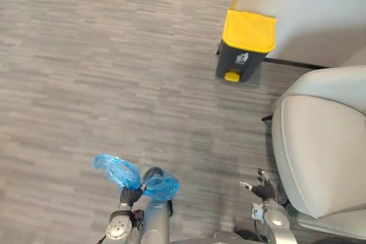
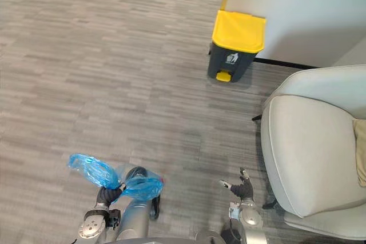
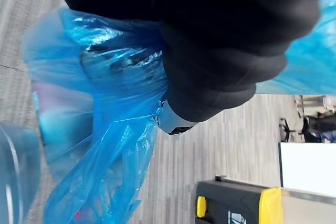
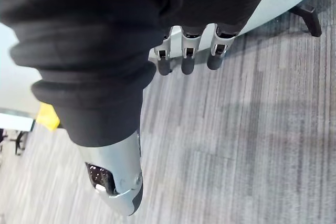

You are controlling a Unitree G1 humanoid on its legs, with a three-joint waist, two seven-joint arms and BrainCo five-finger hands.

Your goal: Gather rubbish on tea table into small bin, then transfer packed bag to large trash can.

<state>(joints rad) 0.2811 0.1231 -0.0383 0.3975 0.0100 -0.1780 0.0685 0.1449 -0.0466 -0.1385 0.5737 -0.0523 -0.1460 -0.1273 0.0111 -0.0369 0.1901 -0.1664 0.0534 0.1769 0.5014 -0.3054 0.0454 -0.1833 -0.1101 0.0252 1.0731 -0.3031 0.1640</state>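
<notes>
The left robot hand (image 1: 130,194) is clenched round the bunched neck of the thin, crinkled blue plastic rubbish bag (image 1: 162,186), which it holds clear of the grey carpeted floor (image 1: 86,72), well apart from the dark grey pedal trash can with the yellow lid (image 1: 246,43). The bag looks light, soft and slippery, and its film could easily tear, so the gathered neck is probably the safest place to hold it. The right robot hand (image 2: 241,187) hangs released and empty, also well short of the can, whose lid is down.
</notes>
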